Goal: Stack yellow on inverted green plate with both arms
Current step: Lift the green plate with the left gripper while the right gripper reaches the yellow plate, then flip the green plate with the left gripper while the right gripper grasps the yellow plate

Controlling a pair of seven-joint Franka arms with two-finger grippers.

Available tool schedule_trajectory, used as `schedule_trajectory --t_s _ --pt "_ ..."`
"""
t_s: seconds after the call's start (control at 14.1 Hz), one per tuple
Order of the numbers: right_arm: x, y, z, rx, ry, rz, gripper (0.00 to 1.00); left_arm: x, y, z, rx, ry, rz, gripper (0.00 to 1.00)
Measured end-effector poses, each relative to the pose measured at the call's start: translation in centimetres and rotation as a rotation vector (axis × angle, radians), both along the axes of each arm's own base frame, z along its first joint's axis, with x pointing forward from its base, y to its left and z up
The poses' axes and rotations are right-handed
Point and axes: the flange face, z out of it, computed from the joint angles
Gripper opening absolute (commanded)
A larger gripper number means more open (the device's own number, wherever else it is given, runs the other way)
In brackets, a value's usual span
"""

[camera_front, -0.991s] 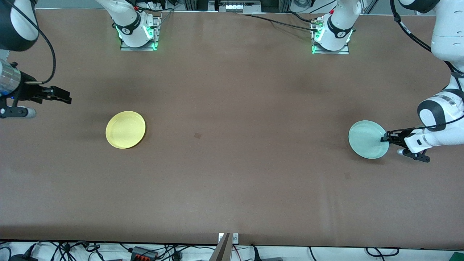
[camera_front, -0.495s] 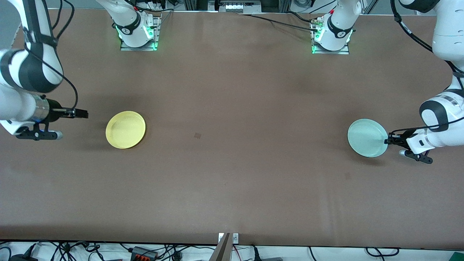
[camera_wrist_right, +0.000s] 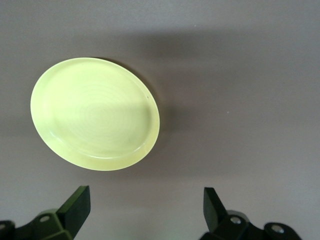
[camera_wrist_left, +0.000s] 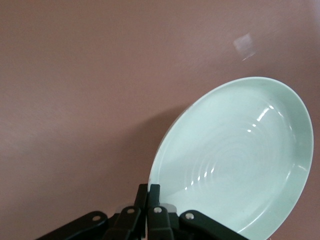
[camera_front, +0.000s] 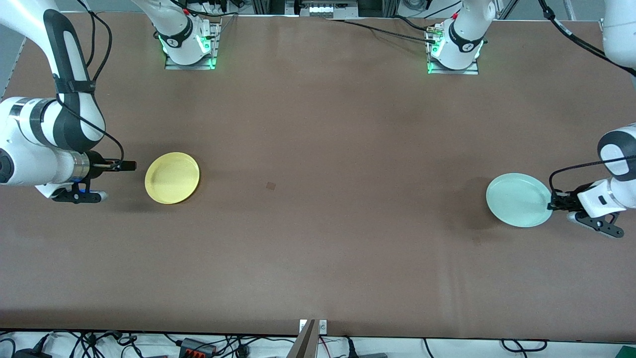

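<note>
**Left gripper has the green plate by its rim**

Left gripper is clamped tight on the green plate, biting the rim on the edge toward the left arm's end of the table. In the left wrist view the fingers are pinched together on that rim, and the plate is tilted up off the table with its shadow thrown on the surface beside it, hollow face showing, rings catching the light.

Down at the right arm's end, the yellow plate lies flat, hollow side up, untouched. Right gripper sits at the plate's nine o'clock in the front view, near its rim but apart from it, fingers spread wide and holding nothing.

The two plates are well apart, one toward each end of the table.
</note>
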Motion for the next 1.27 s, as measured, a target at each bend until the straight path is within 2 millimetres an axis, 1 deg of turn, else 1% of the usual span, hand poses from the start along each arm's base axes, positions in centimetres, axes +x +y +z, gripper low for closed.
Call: schedule_trajectory --t_s 0.14,0.28,0.35,0.5,0.57,0.71,0.78,0.92,1.06,1.27 --pt "0.0 0.1 -0.2 0.003 0.003 -0.002 1.00 0.7 -2.2 3.4 0.031 0.017 -0.020 0.01" --pt "-0.1 0.2 -0.7 0.013 0.011 -0.007 1.00 1.0 -4.6 5.9 0.084 0.054 -0.009 0.01" --pt "-0.3 0.2 -1.2 0.019 0.021 -0.011 1.00 1.2 -6.1 7.0 0.115 0.071 0.003 0.01" --pt "-0.1 0.2 -3.2 0.020 0.020 -0.013 1.00 1.3 -10.1 8.7 0.190 0.102 0.035 0.01" --pt "0.1 0.1 -4.8 0.017 0.013 -0.015 1.00 1.3 -12.4 9.2 0.231 0.113 0.054 0.01" --pt "0.4 -0.4 -8.2 0.013 0.003 -0.021 1.00 0.9 -17.5 9.7 0.308 0.134 0.103 0.01" --pt "0.5 -0.5 -9.4 0.012 0.003 -0.022 1.00 0.6 -20.2 9.7 0.341 0.143 0.144 0.01" --pt "0.3 -0.5 -11.0 0.012 0.018 -0.022 0.83 -0.4 -25.1 9.5 0.418 0.149 0.230 0.01" --pt "0.1 -0.6 -12.2 0.012 0.036 -0.024 0.72 -1.5 -30.2 9.5 0.516 0.115 0.289 0.01" --pt "-0.2 -0.6 -13.3 0.013 0.054 -0.025 0.61 -4.4 -38.3 9.2 0.649 0.047 0.388 0.01"
